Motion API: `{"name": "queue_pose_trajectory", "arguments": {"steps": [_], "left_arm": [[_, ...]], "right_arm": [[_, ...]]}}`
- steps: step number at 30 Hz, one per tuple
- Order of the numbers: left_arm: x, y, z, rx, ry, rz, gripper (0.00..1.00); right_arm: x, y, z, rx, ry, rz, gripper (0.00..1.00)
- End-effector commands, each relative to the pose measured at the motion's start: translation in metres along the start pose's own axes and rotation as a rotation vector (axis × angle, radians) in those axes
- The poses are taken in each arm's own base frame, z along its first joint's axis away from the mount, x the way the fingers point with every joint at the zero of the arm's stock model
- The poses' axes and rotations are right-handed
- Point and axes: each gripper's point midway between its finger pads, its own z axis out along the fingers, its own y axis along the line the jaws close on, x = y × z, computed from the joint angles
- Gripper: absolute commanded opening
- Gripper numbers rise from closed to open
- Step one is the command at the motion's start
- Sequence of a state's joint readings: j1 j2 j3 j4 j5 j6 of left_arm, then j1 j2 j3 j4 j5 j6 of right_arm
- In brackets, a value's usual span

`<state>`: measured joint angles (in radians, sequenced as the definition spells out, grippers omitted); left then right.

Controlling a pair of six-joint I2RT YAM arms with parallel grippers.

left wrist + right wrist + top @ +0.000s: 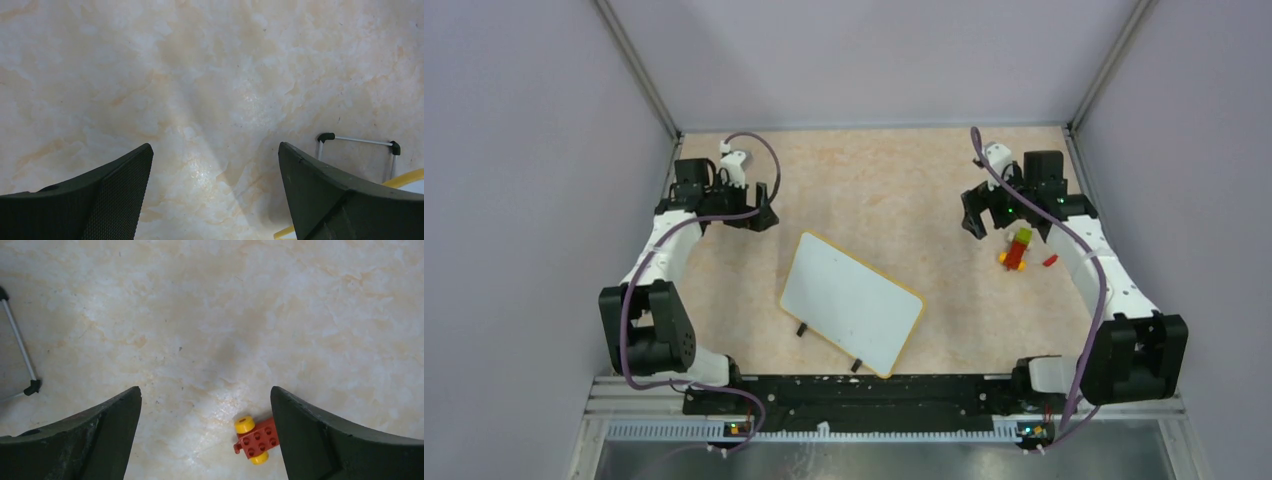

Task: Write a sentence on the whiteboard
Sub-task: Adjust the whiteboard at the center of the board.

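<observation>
1. The left gripper (pixel 215 147) is hovering over the table (pixel 874 170) at its far left. Its jaws are standing wide apart and gripping nothing, and only bare marbled top is showing between its fingers.
2. At the right of its wrist view, a thin wire stand (pixel 357 141) with black tips is peeking in, with a sliver of yellow rim just below it.
3. The right gripper (pixel 205 390) is hovering at the far right, likewise spread wide and carrying nothing.
4. A toy (pixel 256 439) of red brick and yellow wheels is lying on the table close under that gripper, at the edge of the gap between its fingers. A small red bit (pixel 1050 260) is lying near the toy.
5. The whiteboard (pixel 852 303) is propped at a slant on its wire stand mid-table between the arms, nearer their bases and well apart from both grippers. It is sitting at an angle, its two black feet pointing toward the near edge, its face showing plain white.
</observation>
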<state>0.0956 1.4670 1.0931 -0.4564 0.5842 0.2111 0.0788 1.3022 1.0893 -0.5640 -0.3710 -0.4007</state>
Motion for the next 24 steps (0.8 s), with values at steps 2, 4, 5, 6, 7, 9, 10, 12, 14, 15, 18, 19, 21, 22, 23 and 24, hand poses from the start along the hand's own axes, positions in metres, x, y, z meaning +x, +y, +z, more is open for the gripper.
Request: {"name": "queue_pose_trajectory", "arguments": {"steps": [2, 4, 5, 6, 7, 9, 10, 12, 14, 15, 18, 19, 21, 22, 23, 24], "left_arm": [[-0.022, 0.001, -0.006, -0.014, -0.031, -0.036, 0.99], [-0.021, 0.004, -0.006, -0.013, -0.031, -0.059, 0.99], [-0.021, 0.006, -0.007, -0.015, -0.034, -0.07, 0.99], [-0.022, 0.009, -0.008, -0.016, -0.038, -0.084, 0.99], [-0.022, 0.01, -0.009, -0.011, -0.042, -0.104, 0.99], [-0.022, 0.015, -0.012, 0.013, -0.05, -0.147, 0.99], [-0.021, 0.017, -0.014, 0.027, -0.053, -0.17, 0.99], [-0.019, 0.027, -0.019, 0.047, -0.06, -0.216, 0.99], [-0.015, 0.035, -0.023, 0.06, -0.063, -0.258, 0.99], [-0.014, 0.038, -0.024, 0.067, -0.065, -0.271, 0.99], [-0.011, 0.041, -0.025, 0.071, -0.058, -0.288, 0.99], [-0.011, 0.042, -0.026, 0.064, -0.057, -0.289, 0.99], [-0.011, 0.043, -0.026, 0.058, -0.059, -0.287, 0.99], [-0.011, 0.043, -0.026, 0.056, -0.06, -0.286, 0.99], [-0.011, 0.043, -0.027, 0.056, -0.061, -0.287, 0.99], [-0.011, 0.043, -0.027, 0.057, -0.06, -0.288, 0.99]], "right_arm": [[-0.051, 0.025, -0.024, -0.052, -0.103, -0.142, 0.96], [-0.07, 0.042, -0.031, -0.087, -0.13, -0.217, 0.96], [-0.08, 0.053, -0.035, -0.108, -0.145, -0.258, 0.96], [-0.091, 0.066, -0.041, -0.133, -0.164, -0.301, 0.96], [-0.103, 0.086, -0.045, -0.173, -0.183, -0.356, 0.96], [-0.122, 0.119, -0.056, -0.221, -0.207, -0.45, 0.96], [-0.131, 0.137, -0.063, -0.247, -0.223, -0.5, 0.96], [-0.143, 0.176, -0.071, -0.308, -0.24, -0.606, 0.95], [-0.145, 0.216, -0.079, -0.398, -0.25, -0.69, 0.92], [-0.146, 0.233, -0.083, -0.463, -0.257, -0.709, 0.89], [-0.128, 0.278, -0.076, -0.598, -0.219, -0.769, 0.75], [-0.117, 0.292, -0.071, -0.606, -0.198, -0.832, 0.72], [-0.088, 0.323, -0.062, -0.614, -0.161, -0.983, 0.67], [-0.072, 0.338, -0.059, -0.623, -0.15, -1.064, 0.61], [-0.055, 0.35, -0.055, -0.637, -0.132, -1.129, 0.58], [-0.038, 0.358, -0.049, -0.654, -0.102, -1.179, 0.55]]}}
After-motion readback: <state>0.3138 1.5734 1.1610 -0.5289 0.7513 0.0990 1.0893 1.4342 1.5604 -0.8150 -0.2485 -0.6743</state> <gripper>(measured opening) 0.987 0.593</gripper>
